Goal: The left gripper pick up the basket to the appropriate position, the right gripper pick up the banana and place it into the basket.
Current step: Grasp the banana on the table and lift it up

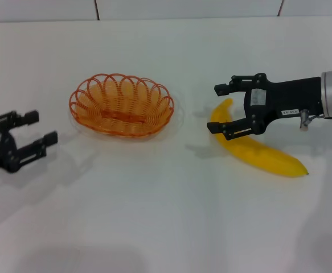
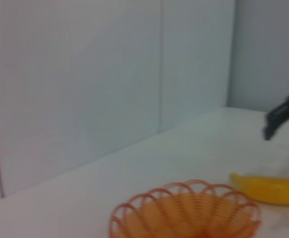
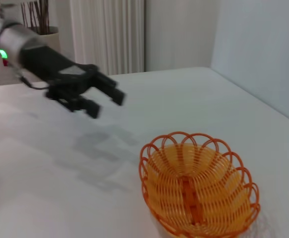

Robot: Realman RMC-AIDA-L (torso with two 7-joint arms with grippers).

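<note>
basket (image 1: 121, 105) empty on table, untouched. left gripper (image 1: 33, 129) fingers apart, hovering beside it. right gripper (image 1: 221, 109) fingers apart, over banana (image 1: 257, 149) top end, not gripping. step: approach. next: left should stay open, clear of basket, right drop and clamp banana.

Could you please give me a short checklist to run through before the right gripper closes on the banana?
1. right gripper open: ok.
2. Fingers on either side of the banana: not yet; the gripper sits over its upper end, still above it.
3. banana lying free on the table: ok.
4. basket empty: ok.
5. left gripper clear of the basket: ok; it is open, apart from the rim.
</note>
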